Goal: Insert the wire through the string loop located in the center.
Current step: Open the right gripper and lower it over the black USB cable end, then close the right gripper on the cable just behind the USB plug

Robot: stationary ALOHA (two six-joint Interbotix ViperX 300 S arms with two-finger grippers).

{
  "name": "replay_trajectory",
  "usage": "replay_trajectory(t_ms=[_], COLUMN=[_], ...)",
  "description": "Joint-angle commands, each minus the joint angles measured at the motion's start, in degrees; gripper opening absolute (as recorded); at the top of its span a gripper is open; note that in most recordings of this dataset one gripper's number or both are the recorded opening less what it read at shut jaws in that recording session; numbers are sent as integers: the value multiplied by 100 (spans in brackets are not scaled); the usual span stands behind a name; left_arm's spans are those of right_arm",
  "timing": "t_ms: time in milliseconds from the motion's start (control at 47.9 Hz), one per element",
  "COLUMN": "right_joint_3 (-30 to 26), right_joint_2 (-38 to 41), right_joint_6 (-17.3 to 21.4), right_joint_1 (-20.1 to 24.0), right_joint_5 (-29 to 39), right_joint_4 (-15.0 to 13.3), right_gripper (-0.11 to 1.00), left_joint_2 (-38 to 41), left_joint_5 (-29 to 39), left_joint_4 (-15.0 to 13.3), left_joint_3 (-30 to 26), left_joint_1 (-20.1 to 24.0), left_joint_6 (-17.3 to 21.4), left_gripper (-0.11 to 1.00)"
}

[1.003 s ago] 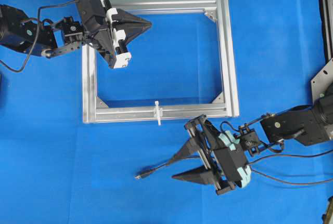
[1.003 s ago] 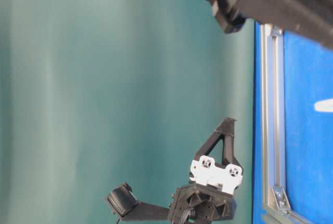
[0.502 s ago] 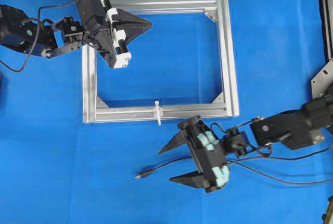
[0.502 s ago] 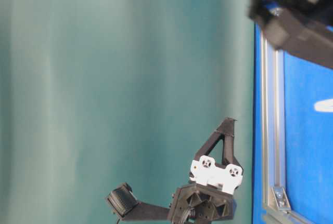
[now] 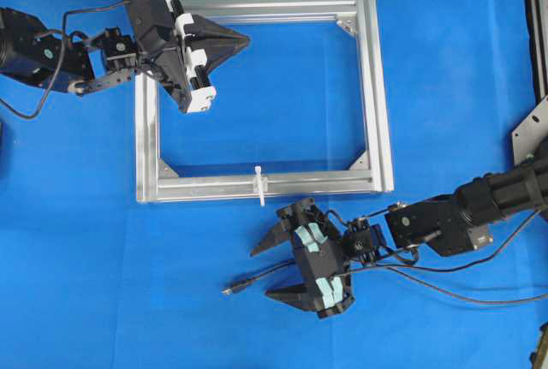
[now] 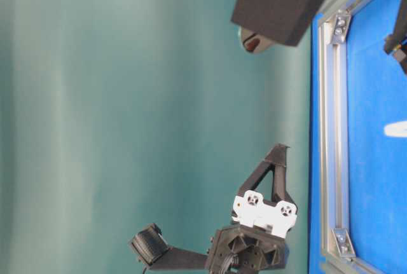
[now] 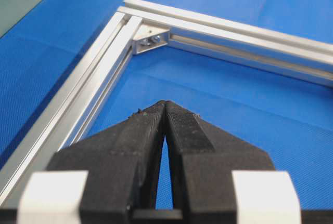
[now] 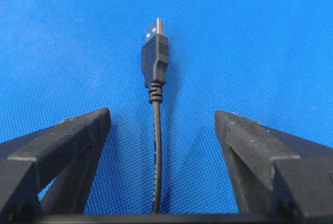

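Observation:
The wire (image 5: 257, 276) lies on the blue mat in front of the aluminium frame (image 5: 377, 95), its plug tip (image 5: 229, 288) pointing left. My right gripper (image 5: 263, 273) is open and straddles the wire just behind the plug. In the right wrist view the cable (image 8: 156, 151) runs up the middle between the fingers without touching either, and the plug (image 8: 155, 60) lies beyond the right gripper (image 8: 162, 114). The white string loop (image 5: 259, 185) sits on the frame's near rail. My left gripper (image 5: 247, 40) is shut and empty over the frame's far left corner, the left gripper (image 7: 164, 103) showing its tips pressed together.
The frame's rails (image 7: 93, 104) run left and ahead of the left gripper. The right arm's own thin cables (image 5: 462, 288) trail over the mat to the right. A metal bracket (image 5: 531, 133) stands at the right edge. The right arm's dark body (image 6: 280, 0) fills the table-level view's top.
My right gripper has moved left along the wire toward the plug, with its jaws spread wider, and now straddles the cable. The left arm has not moved.

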Motion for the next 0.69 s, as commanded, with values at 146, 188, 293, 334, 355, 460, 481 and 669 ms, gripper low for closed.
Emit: replay_trajectory(t_ms=[146, 188, 293, 334, 355, 460, 481, 669], right_joint_3=[53, 62, 70, 70, 79, 105, 114, 176], right_joint_2=[-123, -132, -149, -167, -176, -202, -202, -237], right_joint_6=[97, 97, 105, 105, 105, 105, 97, 62], right_joint_1=[9, 18, 18, 18, 18, 9, 18, 18], right_joint_5=[-44, -35, -9, 0, 0, 0, 0, 0], right_joint_4=[18, 18, 18, 18, 18, 18, 18, 9], right_gripper=[71, 70, 68, 67, 67, 67, 67, 54], left_joint_2=[-176, -176, -176, -176, -176, -176, -176, -176], left_joint_5=[-18, -9, 9, 18, 26, 44, 44, 44], left_joint_4=[18, 18, 9, 18, 18, 18, 18, 18], left_joint_3=[-35, -35, -35, -35, -35, -35, -26, -35], left_joint_1=[-9, -9, -9, -9, -9, 0, -9, -9], left_joint_6=[0, 0, 0, -9, -9, -9, -9, -9], left_gripper=[0, 0, 0, 0, 0, 0, 0, 0])
